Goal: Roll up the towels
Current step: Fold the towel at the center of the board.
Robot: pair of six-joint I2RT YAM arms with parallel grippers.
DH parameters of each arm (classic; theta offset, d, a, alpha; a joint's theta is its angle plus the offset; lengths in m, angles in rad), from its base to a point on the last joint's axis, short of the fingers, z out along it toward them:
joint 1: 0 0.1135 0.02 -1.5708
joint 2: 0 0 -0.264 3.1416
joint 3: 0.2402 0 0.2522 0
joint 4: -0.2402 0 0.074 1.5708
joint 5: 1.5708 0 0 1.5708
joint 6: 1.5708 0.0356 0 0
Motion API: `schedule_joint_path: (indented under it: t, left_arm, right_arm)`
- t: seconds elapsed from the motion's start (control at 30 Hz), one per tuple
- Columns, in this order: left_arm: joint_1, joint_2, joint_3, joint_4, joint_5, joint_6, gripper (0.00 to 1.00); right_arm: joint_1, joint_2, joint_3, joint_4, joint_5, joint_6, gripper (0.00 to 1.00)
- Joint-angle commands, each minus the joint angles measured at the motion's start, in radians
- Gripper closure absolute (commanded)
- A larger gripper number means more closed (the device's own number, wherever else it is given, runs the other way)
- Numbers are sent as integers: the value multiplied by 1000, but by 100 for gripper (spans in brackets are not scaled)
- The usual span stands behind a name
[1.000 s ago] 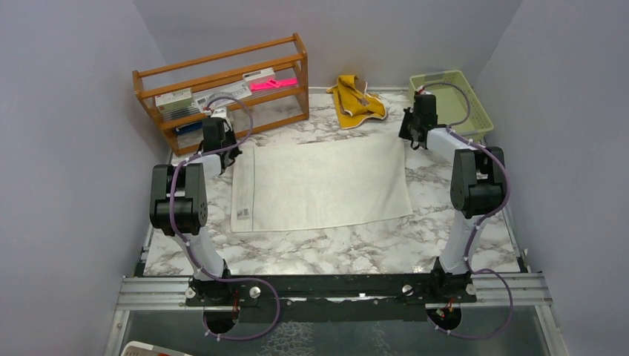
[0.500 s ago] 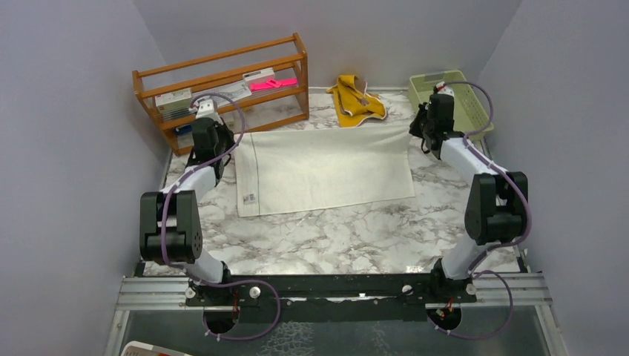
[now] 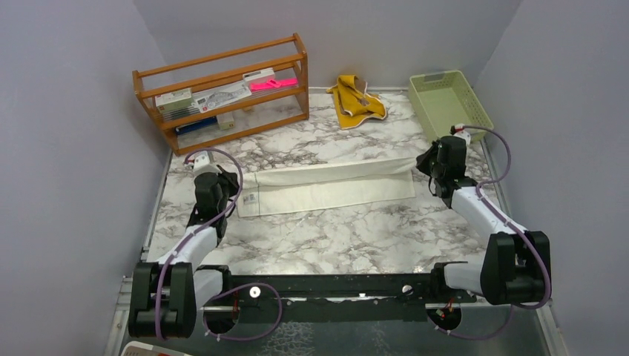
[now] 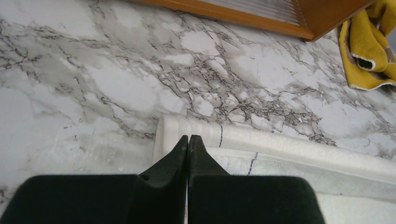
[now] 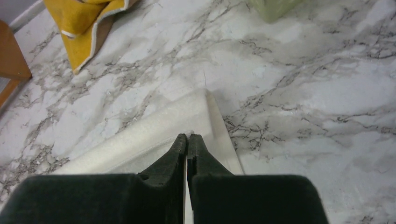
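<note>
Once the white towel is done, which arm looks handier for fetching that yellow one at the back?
Probably the right. The right gripper pinches the white towel's right end, nearer the yellow towel; the left gripper, at the left end, sits farther away.

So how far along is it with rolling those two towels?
Barely started. Done: the white towel is only partly folded over lengthwise into a long strip, not rolled yet. In hand: the left hand and right hand are shut on its two ends, seemingly pinching the top layer. Left: finishing that fold, rolling that strip up, then the whole yellow towel, crumpled at the back.
</note>
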Motion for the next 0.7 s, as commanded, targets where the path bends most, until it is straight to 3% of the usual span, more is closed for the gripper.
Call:
schedule_joint_path:
  t: [0.0, 0.23, 0.27, 0.3, 0.37, 0.4, 0.43, 0.47, 0.6, 0.67]
  left_arm:
    - [-2, -108, -86, 32, -59, -76, 100]
    - [-2, -306, -218, -46, -85, -216, 100]
    - [-2, -340, -232, -60, -89, -221, 100]
    - [-2, -381, -248, -72, -89, -225, 98]
    - [-3, -465, -274, -109, -89, -247, 71]
    - [-2, -503, -279, -144, -99, -260, 32]
    - [-2, -542, -278, -187, -118, -282, 6]
    - [-2, -574, -272, -230, -139, -298, 1]
    - [-2, -597, -238, -310, -189, -305, 1]
    - [-2, -539, -214, -317, -183, -293, 7]
  right_arm:
    - [-8, -28, -56, 15, -6, 47, 99]
    - [-7, -112, -175, 11, -1, 128, 99]
    - [-7, -136, -194, 14, 10, 135, 93]
    - [-7, -159, -207, 15, 26, 144, 79]
    - [-7, -200, -218, 12, 53, 154, 47]
    - [-8, -209, -210, 11, 60, 154, 38]
    - [-7, -213, -200, 9, 63, 153, 35]
    - [-7, -212, -189, 10, 63, 152, 34]
    - [-7, -205, -154, 21, 50, 147, 34]
    - [-7, -197, -147, 36, 26, 141, 34]
